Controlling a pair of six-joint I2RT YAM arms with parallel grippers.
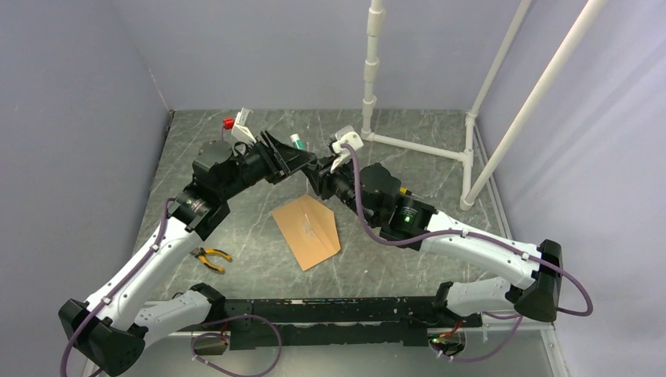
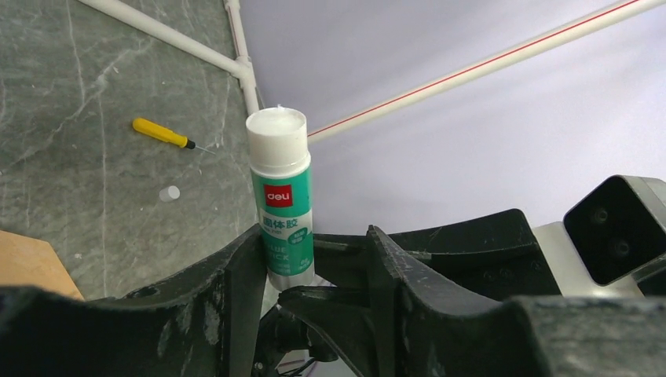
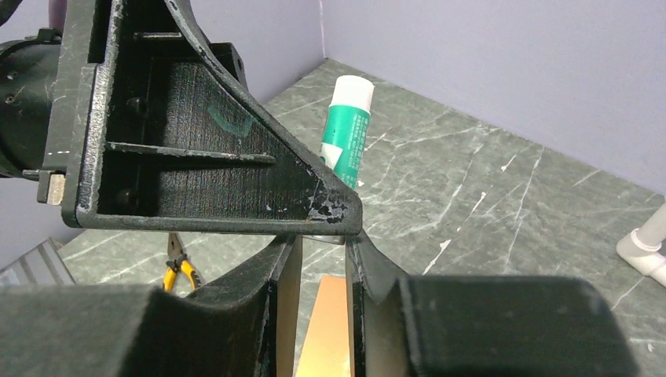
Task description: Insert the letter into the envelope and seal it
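Grey marbled table [image 1: 236, 157] fills the floor between lavender walls. At its centre lies the envelope [image 1: 307, 230], brown and flat, pointing toward 5 o'clock, touched by neither arm. Above it, toward 12 o'clock, the left gripper [image 2: 314, 267] is closing on a green glue stick [image 2: 280, 196] with its white end up. The right gripper [image 3: 322, 236] meets it tip to tip, fingers closed on something small that I cannot make out. Yellow-handled pliers [image 1: 210, 258] rest at 9 o'clock.

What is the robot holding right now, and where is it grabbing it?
The left tool is closing on a glue stick at its lower green body, white end up. Whether the right tool holds the stick's bottom cannot be told.
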